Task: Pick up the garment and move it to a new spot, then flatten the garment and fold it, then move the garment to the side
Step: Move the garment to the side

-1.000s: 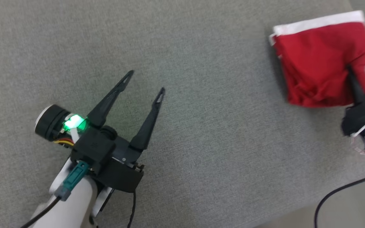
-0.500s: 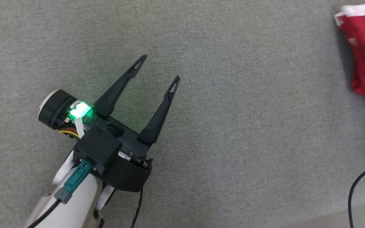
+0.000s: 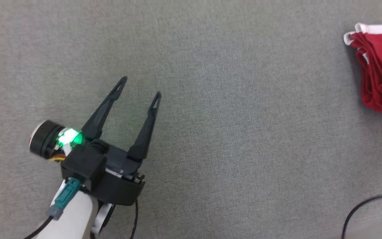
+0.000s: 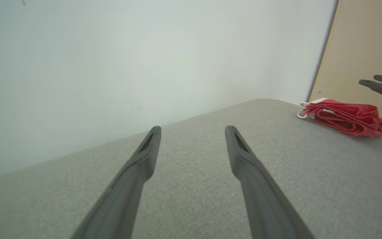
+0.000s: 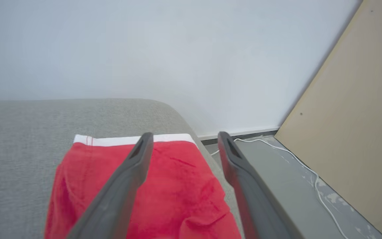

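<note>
Since it is folded, the red garment [image 5: 177, 186] lies lengthwise away from the robot, white band farthest; left end effector [image 3: 140, 87] and right end effector [image 5: 184, 135] gape wide, empty.

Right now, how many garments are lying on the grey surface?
1. The folded red garment, with a white band along one side, lies at the far right of the grey surface, near its rounded corner. The head view cuts off part of it, so something past that edge may be hidden.
</note>
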### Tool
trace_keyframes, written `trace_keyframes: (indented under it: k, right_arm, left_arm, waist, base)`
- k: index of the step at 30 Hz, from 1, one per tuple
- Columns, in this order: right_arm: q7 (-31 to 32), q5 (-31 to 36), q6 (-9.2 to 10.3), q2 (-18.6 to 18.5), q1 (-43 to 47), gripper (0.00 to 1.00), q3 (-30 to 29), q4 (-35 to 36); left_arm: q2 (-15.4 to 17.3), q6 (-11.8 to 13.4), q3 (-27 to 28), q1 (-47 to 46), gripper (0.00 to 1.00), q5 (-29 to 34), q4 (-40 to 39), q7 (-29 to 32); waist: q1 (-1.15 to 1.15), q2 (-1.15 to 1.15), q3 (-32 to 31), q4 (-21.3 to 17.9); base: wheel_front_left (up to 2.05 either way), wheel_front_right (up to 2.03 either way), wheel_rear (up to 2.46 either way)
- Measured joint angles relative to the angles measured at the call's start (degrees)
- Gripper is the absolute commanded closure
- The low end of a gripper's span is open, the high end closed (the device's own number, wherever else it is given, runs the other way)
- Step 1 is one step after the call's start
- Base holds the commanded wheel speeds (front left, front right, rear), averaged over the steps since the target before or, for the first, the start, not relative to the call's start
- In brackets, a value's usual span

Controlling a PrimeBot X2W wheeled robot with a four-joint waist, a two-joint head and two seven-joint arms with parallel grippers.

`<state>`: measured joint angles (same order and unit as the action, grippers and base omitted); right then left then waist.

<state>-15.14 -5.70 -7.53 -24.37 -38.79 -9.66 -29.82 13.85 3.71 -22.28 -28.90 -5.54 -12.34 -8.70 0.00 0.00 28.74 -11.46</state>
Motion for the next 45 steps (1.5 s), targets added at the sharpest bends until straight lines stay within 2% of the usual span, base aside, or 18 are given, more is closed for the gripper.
trace_keyframes:
  k: [6, 10, 14, 19, 23, 34, 45]
  right_arm:
    - [0.0, -0.2, 0.0, 8.0, 8.3, 0.0, 0.2, 12.8]
    - [0.0, 0.0, 0.0, 12.5, 13.2, 0.0, 3.8, 19.1]
    - [0.0, 0.1, 0.01, 15.2, 17.2, 0.0, 7.4, 22.8]
    - [0.7, 1.2, 0.0, 16.8, 21.8, 0.0, 12.2, 25.4]
    - [2.1, 1.8, 0.0, 17.6, 25.6, 0.0, 13.4, 27.5]
    - [5.8, 3.5, 0.0, 19.3, 36.3, 0.0, 13.2, 33.2]
    - [8.6, 3.8, 0.01, 20.3, 42.3, 0.0, 11.5, 39.8]
  left_arm:
    - [0.2, 1.7, 2.1, 2.8, 0.0, -1.9, 1.6, -1.3]
    - [0.1, 3.0, 3.5, 4.7, 0.0, -3.1, 2.7, -2.4]
    - [-0.1, 3.5, 4.9, 6.7, 0.0, -5.3, 3.8, -3.5]
    - [0.1, 4.7, 6.9, 10.3, 0.0, -6.6, 5.7, -4.5]
    - [0.2, 5.5, 8.1, 13.3, 0.0, -7.3, 7.2, -5.0]
    - [0.3, 5.8, 8.3, 18.4, 0.0, -8.0, 10.2, -6.0]
    - [0.1, 5.5, 8.8, 21.0, 0.0, -8.1, 11.1, -6.2]
  waist:
    - [0.0, 0.0, -3.4, 1.4]
    - [0.0, -0.01, -5.4, 3.0]
    - [0.0, -0.01, -7.6, 4.9]
    - [-0.01, -0.01, -10.8, 7.0]
    - [-0.01, -0.01, -13.6, 8.6]
    - [-0.01, -0.01, -20.7, 12.1]
    - [0.0, -0.01, -25.1, 13.0]
  base:
    - [0.0, 0.0, 0.0]
    - [0.0, 0.0, 0.0]
    - [0.0, 0.0, 0.0]
    - [0.0, 0.0, 0.0]
    - [0.0, 0.0, 0.0]
    - [0.0, 0.0, 0.0]
    - [0.0, 0.0, 0.0]
